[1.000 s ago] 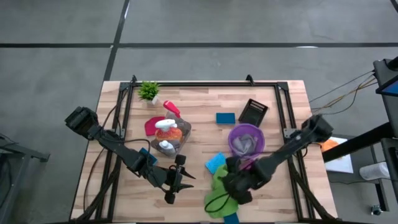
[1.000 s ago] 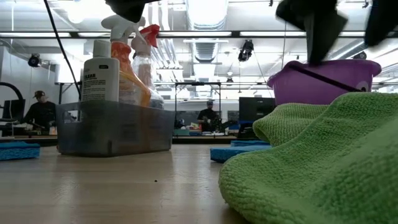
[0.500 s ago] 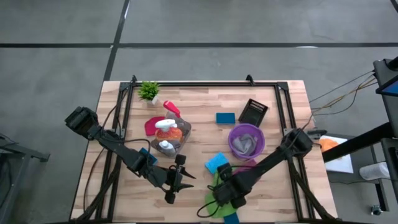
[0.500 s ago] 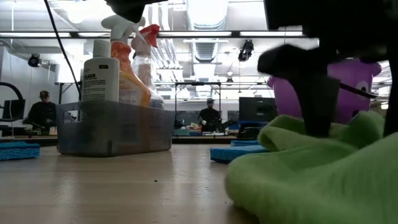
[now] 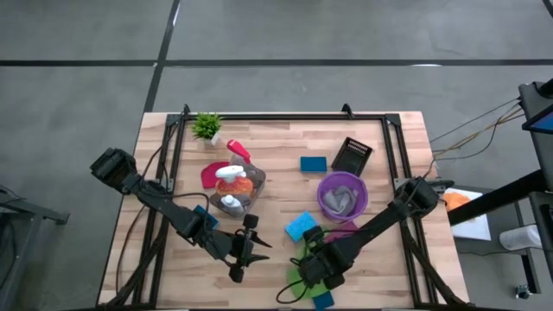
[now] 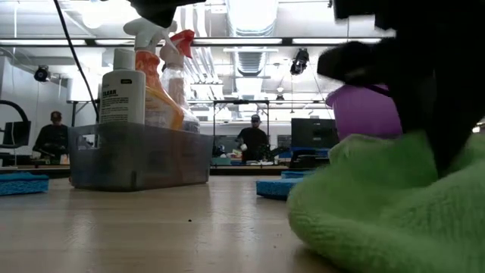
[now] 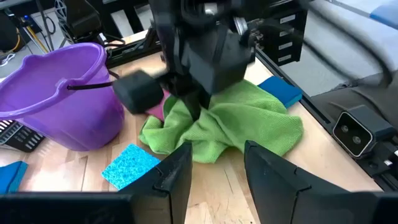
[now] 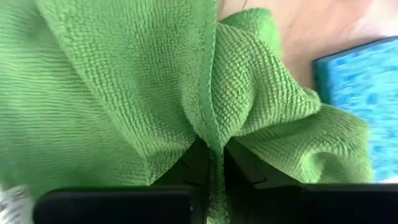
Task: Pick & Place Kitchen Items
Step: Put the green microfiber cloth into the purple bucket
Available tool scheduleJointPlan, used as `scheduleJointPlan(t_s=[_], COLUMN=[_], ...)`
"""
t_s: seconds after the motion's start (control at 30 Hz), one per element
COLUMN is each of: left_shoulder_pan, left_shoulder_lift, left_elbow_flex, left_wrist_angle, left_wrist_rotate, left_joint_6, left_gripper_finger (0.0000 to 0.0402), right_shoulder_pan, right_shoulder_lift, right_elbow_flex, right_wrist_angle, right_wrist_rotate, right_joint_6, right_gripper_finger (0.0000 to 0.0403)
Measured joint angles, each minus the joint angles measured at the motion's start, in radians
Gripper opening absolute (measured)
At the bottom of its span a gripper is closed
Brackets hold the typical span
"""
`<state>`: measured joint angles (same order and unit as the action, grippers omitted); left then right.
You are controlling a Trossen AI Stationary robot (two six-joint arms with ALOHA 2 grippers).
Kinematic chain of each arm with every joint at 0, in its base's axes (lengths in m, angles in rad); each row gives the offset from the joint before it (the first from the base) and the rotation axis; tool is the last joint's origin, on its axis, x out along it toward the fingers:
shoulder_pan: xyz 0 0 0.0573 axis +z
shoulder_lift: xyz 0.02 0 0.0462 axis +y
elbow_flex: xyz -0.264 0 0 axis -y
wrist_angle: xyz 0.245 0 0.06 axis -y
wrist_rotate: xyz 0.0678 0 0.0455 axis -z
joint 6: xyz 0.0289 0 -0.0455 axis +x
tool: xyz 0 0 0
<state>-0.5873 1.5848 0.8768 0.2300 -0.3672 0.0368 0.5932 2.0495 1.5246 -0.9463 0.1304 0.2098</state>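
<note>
Two claws over the worktop [image 5: 276, 138]; your right claw [image 5: 309, 269] has just pinched the green cloth [image 7: 224, 124].

A second ago it hovered open above the cloth; now its fingers are clenched on a raised fold, so lifting looks next. The cloth lies at the near edge, beside a blue sponge [image 5: 300, 227] and the purple bucket [image 5: 341, 195]. Your left claw [image 5: 244, 250] waits nearby, part open and empty.

Your two matte-black jointed arms: boxy housings, thin black cables trailing. Left gripper [image 7: 214, 165] has flat dark fingers; right gripper [image 8: 211, 158], tapered black ones.
</note>
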Motion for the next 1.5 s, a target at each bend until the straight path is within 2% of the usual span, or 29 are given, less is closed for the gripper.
scheduleJointPlan(t_s=[0.13, 0.33, 0.53, 0.73, 0.93, 1.1, 1.23, 1.37, 1.5], left_shoulder_pan=[0.000, 0.000, 0.000, 0.000, 0.000, 0.000, 0.000, 0.000, 0.000], left_shoulder_lift=[0.000, 0.000, 0.000, 0.000, 0.000, 0.000, 0.000, 0.000, 0.000], left_elbow_flex=[0.000, 0.000, 0.000, 0.000, 0.000, 0.000, 0.000, 0.000, 0.000], left_wrist_angle=[-0.002, 0.001, 0.002, 0.004, 0.004, 0.004, 0.004, 0.003, 0.002], left_wrist_rotate=[-0.006, -0.008, -0.011, -0.019, -0.019, -0.019, -0.019, -0.018, -0.018], left_joint_6=[0.000, 0.009, 0.015, 0.016, 0.018, 0.018, 0.018, 0.018, 0.018], left_gripper_finger=[0.0147, 0.0147, 0.0147, 0.0147, 0.0148, 0.0148, 0.0148, 0.0148, 0.0148], right_shoulder_pan=[0.013, 0.037, 0.049, 0.051, 0.051, 0.053, 0.053, 0.051, 0.046], right_shoulder_lift=[-0.065, -0.202, -0.389, -0.617, -0.827, -0.964, -1.039, -1.073, -1.052], right_elbow_flex=[0.000, -0.017, -0.142, -0.386, -0.668, -0.805, -0.851, -0.860, -0.861], right_wrist_angle=[0.001, 0.011, 0.123, 0.363, 0.713, 0.945, 1.056, 1.041, 1.023], right_wrist_rotate=[0.017, 0.113, 0.186, 0.246, 0.270, 0.284, 0.296, 0.296, 0.296], right_joint_6=[0.002, 0.005, 0.007, 0.007, -0.012, -0.065, -0.135, -0.153, -0.139], right_gripper_finger=[0.0020, 0.0019, 0.0018, 0.0018, 0.0018, 0.0018, 0.0018, 0.0018, 0.0018])
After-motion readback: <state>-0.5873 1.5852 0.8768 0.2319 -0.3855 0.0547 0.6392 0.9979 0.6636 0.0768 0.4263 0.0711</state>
